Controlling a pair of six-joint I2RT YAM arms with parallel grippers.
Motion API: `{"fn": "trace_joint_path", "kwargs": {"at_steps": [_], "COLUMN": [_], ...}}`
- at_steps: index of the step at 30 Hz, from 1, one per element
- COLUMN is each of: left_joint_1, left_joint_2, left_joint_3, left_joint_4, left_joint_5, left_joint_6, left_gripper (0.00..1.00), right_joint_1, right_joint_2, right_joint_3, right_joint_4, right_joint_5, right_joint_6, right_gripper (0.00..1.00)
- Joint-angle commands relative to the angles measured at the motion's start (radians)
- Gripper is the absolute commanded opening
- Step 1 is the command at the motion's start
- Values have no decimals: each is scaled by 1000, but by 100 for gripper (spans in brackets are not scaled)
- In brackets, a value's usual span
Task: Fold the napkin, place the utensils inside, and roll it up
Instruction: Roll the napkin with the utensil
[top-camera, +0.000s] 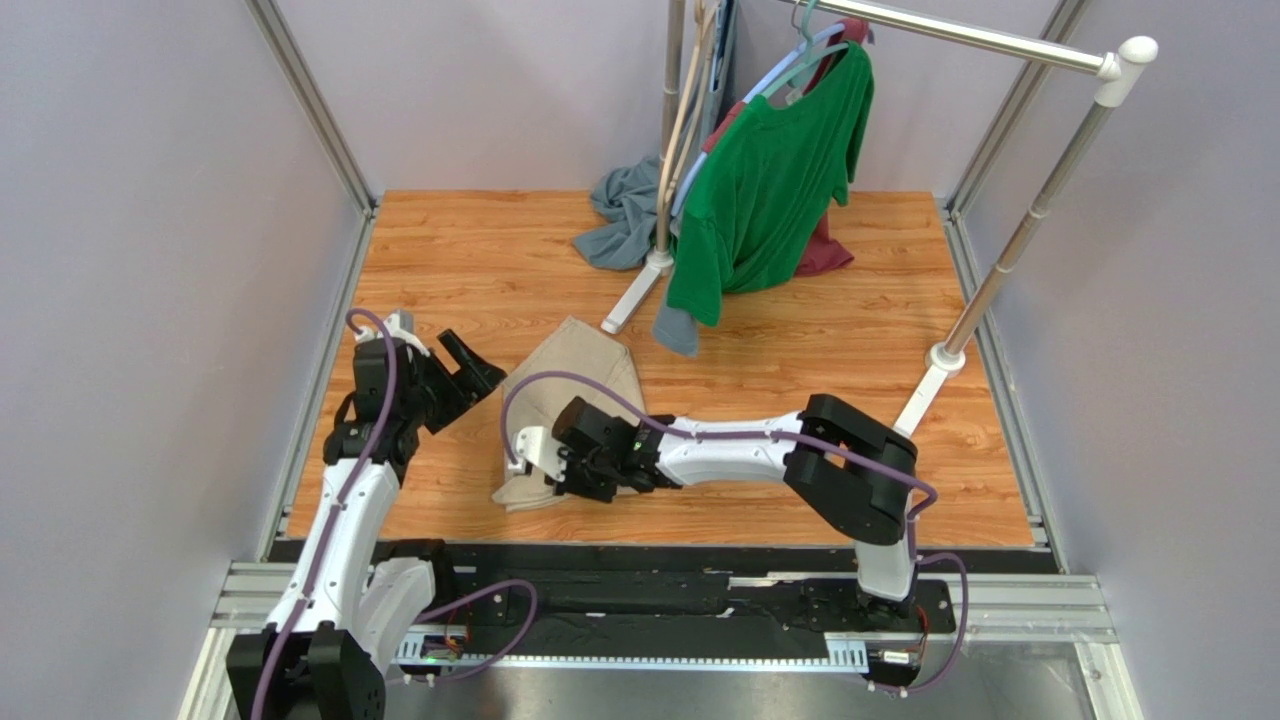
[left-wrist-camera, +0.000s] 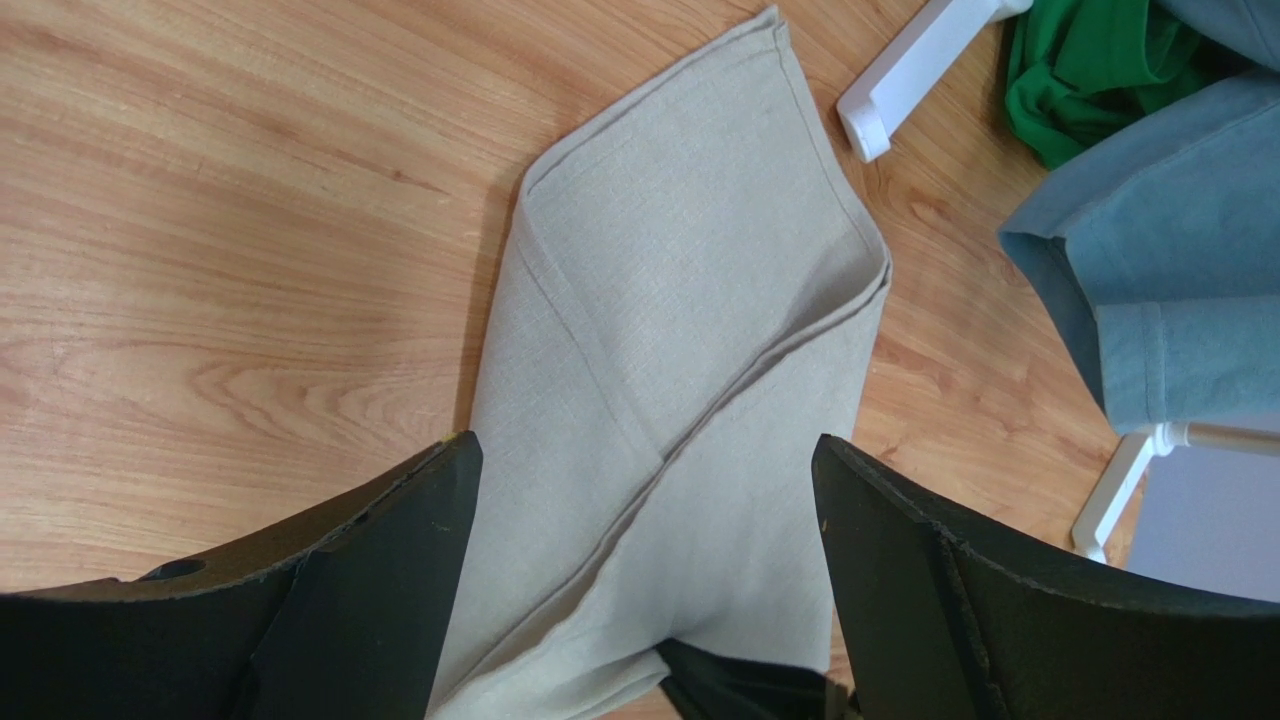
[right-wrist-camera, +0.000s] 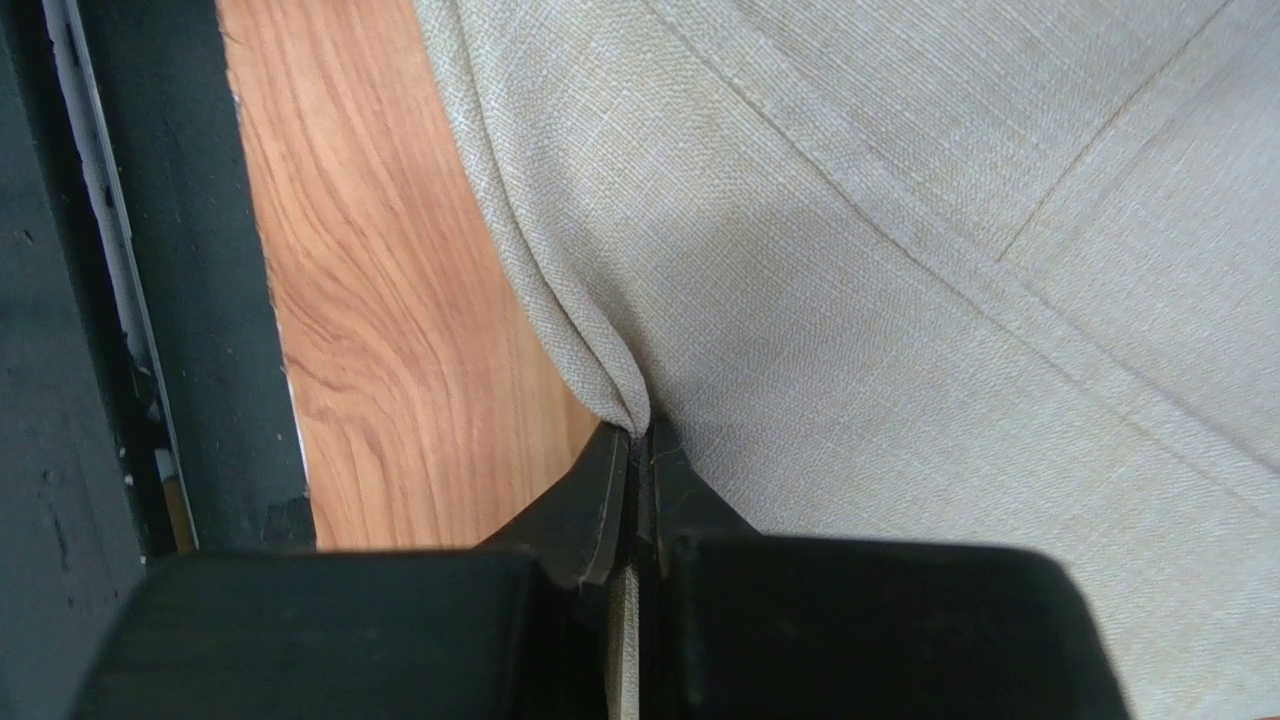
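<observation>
The beige napkin (top-camera: 579, 393) lies folded on the wooden floor, between the two arms. In the left wrist view the napkin (left-wrist-camera: 684, 375) shows overlapping folded layers. My right gripper (top-camera: 553, 465) is shut on the napkin's near edge; the right wrist view shows the cloth (right-wrist-camera: 902, 270) pinched between the closed fingertips (right-wrist-camera: 609, 488). My left gripper (top-camera: 466, 365) is open and empty, held above the floor just left of the napkin. The fork is not in view.
A white clothes rack foot (top-camera: 637, 291) stands just behind the napkin, with a green shirt (top-camera: 774, 173) hanging above it. A grey-blue cloth (top-camera: 624, 215) lies at the back. The rack's right foot (top-camera: 944, 357) stands at right.
</observation>
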Motion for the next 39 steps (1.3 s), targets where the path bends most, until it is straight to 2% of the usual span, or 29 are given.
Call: {"fn": "trace_joint_path", "kwargs": {"at_steps": [1, 6, 10, 14, 21, 28, 35, 39], "left_joint_1": [6, 3, -73, -181, -224, -304, -348, -399], "left_joint_2": [-52, -132, -143, -148, -172, -189, -429, -454], "left_joint_3": [-53, -183, -229, -249, -355, -367, -472, -470], "left_joint_4": [53, 209, 344, 386, 533, 518, 463, 441], "left_joint_5": [44, 151, 171, 148, 175, 174, 101, 74], "left_joint_6": [36, 36, 50, 82, 124, 181, 115, 150], "left_gripper": [89, 84, 82, 81, 80, 77, 76, 77], "right_joint_1": [-82, -144, -181, -211, -245, -291, -334, -359], "right_joint_2": [-23, 26, 64, 86, 127, 175, 196, 213], "right_joint_3": [77, 184, 246, 266, 294, 329, 332, 340], "right_joint_4": [-122, -231, -343, -371, -401, -420, -424, -453], "right_joint_5": [-171, -314, -374, -434, -487, -558, -615, -647], "right_joint_6": [46, 52, 51, 62, 66, 85, 91, 77], "right_gripper": [0, 0, 0, 0, 0, 0, 0, 0]}}
